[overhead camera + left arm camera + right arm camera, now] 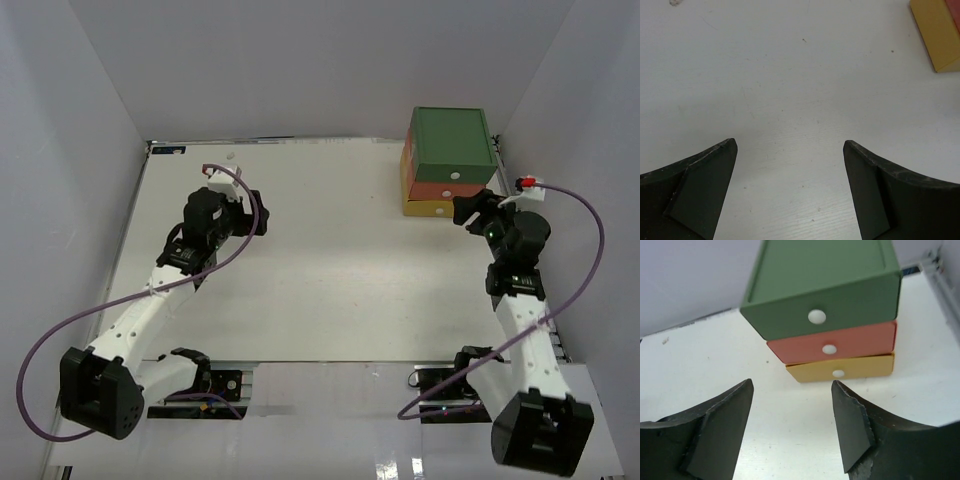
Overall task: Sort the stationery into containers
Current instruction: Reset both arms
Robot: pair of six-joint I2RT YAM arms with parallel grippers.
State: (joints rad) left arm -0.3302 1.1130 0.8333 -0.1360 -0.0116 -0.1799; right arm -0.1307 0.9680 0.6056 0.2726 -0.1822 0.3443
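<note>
Three stacked drawers stand at the back right of the table: green (pixel 451 143) on top, orange-red (pixel 425 190) in the middle, yellow (pixel 427 208) at the bottom, each with a white round knob. All are shut. They show in the right wrist view as green (pixel 830 287), orange-red (pixel 840 345) and yellow (pixel 850 369). My right gripper (pixel 465 212) (pixel 792 385) is open and empty, just in front of the yellow drawer. My left gripper (pixel 257 214) (pixel 790 145) is open and empty over bare table at the left. No pens or markers are in view.
Grey walls close in the white table (pixel 330 260) on three sides. A corner of the yellow drawer (pixel 940 35) shows in the left wrist view at the top right. Purple cables loop from both arms.
</note>
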